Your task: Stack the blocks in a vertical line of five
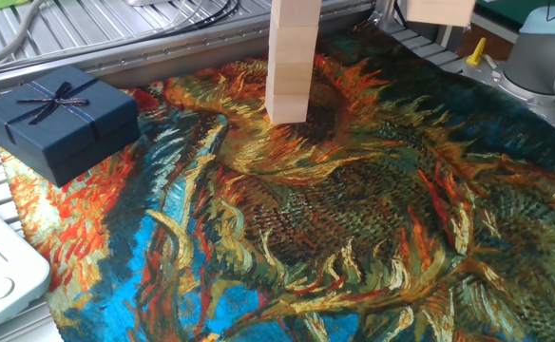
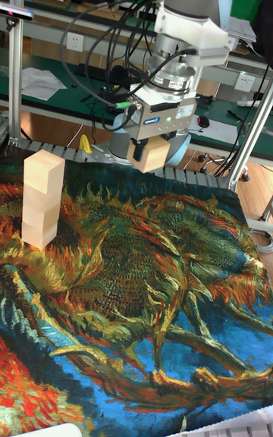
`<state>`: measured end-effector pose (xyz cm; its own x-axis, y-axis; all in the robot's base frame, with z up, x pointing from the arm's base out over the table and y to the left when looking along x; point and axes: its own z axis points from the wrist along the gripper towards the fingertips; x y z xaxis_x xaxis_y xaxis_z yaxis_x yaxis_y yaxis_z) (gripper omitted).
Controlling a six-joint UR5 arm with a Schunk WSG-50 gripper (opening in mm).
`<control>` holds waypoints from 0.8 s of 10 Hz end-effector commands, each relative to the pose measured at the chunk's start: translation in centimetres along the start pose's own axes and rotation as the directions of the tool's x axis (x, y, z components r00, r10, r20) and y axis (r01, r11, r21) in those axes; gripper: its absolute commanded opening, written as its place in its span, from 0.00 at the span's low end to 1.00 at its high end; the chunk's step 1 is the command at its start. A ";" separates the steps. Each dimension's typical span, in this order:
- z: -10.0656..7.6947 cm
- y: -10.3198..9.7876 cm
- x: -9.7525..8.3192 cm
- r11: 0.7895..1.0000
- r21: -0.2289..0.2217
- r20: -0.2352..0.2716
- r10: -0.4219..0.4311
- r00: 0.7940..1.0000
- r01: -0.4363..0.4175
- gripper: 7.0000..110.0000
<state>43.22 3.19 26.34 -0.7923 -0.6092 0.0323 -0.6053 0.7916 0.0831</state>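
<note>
The gripper hangs in mid-air, fingers clamped on a pale wooden block — the cube sits tilted between them, well above the painted cloth. In the fixed view that same block pokes in at the top edge, off to the right of the stack and well apart from it. Over to the stack now — plain beige cubes in a single upright column; the tall fixed view seems to show four, though the seams are faint. It stands on the sunflower-patterned cloth near its far edge, and in the fixed view its top runs out of frame. Away from it, a dark blue gift box with a ribbon bow rests at the cloth's edge
</note>
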 end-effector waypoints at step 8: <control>-0.3 0.4 0.8 0.990 -0.110 -0.020 -0.090 0.996 0.087 0.00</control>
<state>41.93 4.26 26.62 -0.7993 -0.5994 0.0432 -0.5839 0.7916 0.1801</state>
